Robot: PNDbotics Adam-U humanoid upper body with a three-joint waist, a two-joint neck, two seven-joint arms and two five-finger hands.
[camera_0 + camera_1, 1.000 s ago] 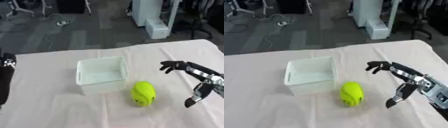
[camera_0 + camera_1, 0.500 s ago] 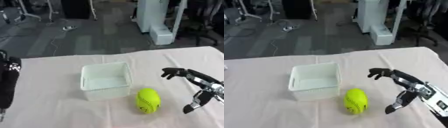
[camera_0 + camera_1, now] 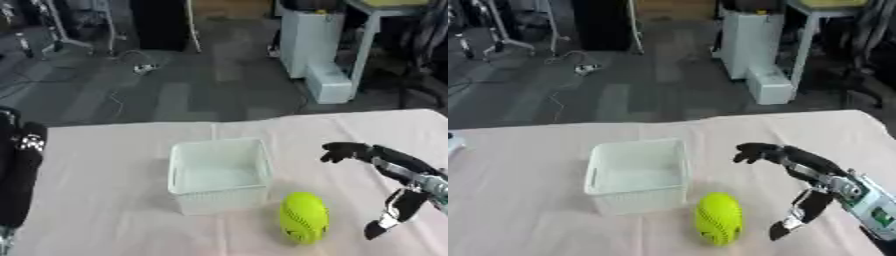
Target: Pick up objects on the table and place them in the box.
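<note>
Right eye view: the right hand (image 3: 811, 187) is seen with fingers (image 3: 750, 152) and thumb spread wide, holding nothing. Just beside the thumb tip lies a yellow-green, round, seamed ball (image 3: 718, 218) on the pale cloth-covered table (image 3: 527, 220); beyond it stands the white mesh plastic box (image 3: 636, 176). The ball is judged light and smooth, best grasped across its middle. The left hand's fingers cannot be told.

The left arm (image 3: 19, 180) is cut off at the left edge, its robot hand only partly in sight.
</note>
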